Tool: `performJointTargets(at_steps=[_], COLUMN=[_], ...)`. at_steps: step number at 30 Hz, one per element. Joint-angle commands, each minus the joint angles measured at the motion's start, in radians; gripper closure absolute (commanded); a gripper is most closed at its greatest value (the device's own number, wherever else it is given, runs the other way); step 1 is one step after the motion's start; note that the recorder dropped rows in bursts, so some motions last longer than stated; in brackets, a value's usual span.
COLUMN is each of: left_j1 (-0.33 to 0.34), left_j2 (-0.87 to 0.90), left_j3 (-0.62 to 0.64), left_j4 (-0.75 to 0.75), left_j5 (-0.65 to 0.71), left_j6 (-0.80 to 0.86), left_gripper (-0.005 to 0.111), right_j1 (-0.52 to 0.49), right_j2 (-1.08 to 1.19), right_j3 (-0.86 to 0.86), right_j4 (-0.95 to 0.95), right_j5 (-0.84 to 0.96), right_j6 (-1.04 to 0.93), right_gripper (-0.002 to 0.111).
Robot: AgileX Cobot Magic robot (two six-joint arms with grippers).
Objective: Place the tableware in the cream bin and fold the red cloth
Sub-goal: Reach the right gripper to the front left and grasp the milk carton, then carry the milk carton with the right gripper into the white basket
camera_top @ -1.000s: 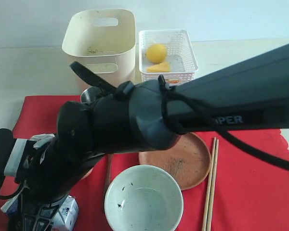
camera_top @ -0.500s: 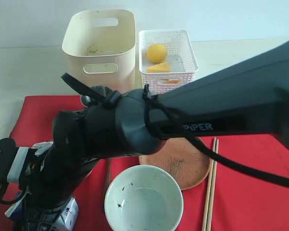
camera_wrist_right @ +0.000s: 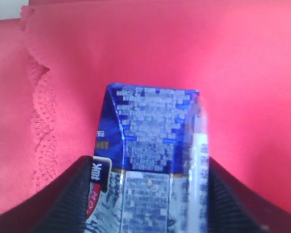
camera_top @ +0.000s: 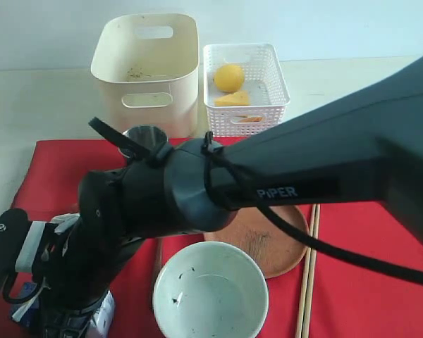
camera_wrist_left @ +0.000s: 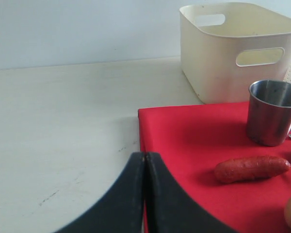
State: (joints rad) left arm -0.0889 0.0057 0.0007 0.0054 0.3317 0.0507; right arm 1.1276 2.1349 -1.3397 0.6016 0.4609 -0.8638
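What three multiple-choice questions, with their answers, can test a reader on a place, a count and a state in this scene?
1. Where is the lemon?
A) in the cream bin
B) in the white basket
C) in the bowl

2. How many chopsticks lie on the red cloth?
A) one
B) two
C) four

3. How does the left gripper stand?
A) shut and empty
B) wide open
C) shut on the sausage

Answers:
1 B: the lemon lies inside the white basket, next to the cheese.
2 B: two sticks lie side by side next to the round plate.
3 A: in the left wrist view its fingers meet, with nothing between them.
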Motion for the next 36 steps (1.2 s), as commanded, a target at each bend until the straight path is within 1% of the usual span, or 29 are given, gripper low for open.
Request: performJointTargets(at_steps=[1,3,8,9,14,17,21,26,30,36], left_j1=[0.002,0.002,0.002,0.002,0.002,0.002,0.002,0.002,0.002,0.002], left_j2=[-0.006,-0.006,-0.006,-0.006,-0.006,-0.006,-0.006,-0.006,-0.006,-0.006], left_j3=[-0.001,-0.001,-0.001,-0.001,-0.001,-0.001,-0.001,-0.001,-0.001,-0.001], left_j4=[-0.005,-0.005,-0.005,-0.005,-0.005,-0.005,-0.005,-0.005,-0.005,-0.005], left_j5=[-0.008,-0.008,-0.008,-0.008,-0.008,-0.008,-0.008,-0.008,-0.008,-0.008], left_j6=[0.0,0.0,0.0,0.0,0.0,-0.003,-0.003,-0.003,-0.003,-0.003], left_gripper=[0.104,0.104,0.104,0.104,0.104,0.104,0.104,0.104,0.104,0.104], right_j1=[0.001,0.001,0.001,0.001,-0.02,-0.068,-0.192,-0.39,-0.538,-0.677], right_j2=[0.012,0.005,-0.047,-0.067,-0.214,-0.324,-0.456,-0.536,-0.52,-0.397], right_j3=[-0.006,-0.006,-0.006,-0.006,-0.006,-0.006,-0.006,-0.006,-0.003,-0.003], right_j4=[-0.041,-0.039,-0.03,-0.03,-0.036,-0.051,-0.063,-0.063,-0.059,-0.059], right_j5=[0.006,0.007,0.0,-0.002,-0.009,-0.008,-0.012,-0.034,-0.075,-0.2], right_j6=[0.002,0.002,0.011,0.022,0.061,0.063,0.09,0.109,0.133,0.217], right_gripper=[0.054,0.065,0.102,0.107,0.108,0.108,0.108,0.108,0.108,0.108])
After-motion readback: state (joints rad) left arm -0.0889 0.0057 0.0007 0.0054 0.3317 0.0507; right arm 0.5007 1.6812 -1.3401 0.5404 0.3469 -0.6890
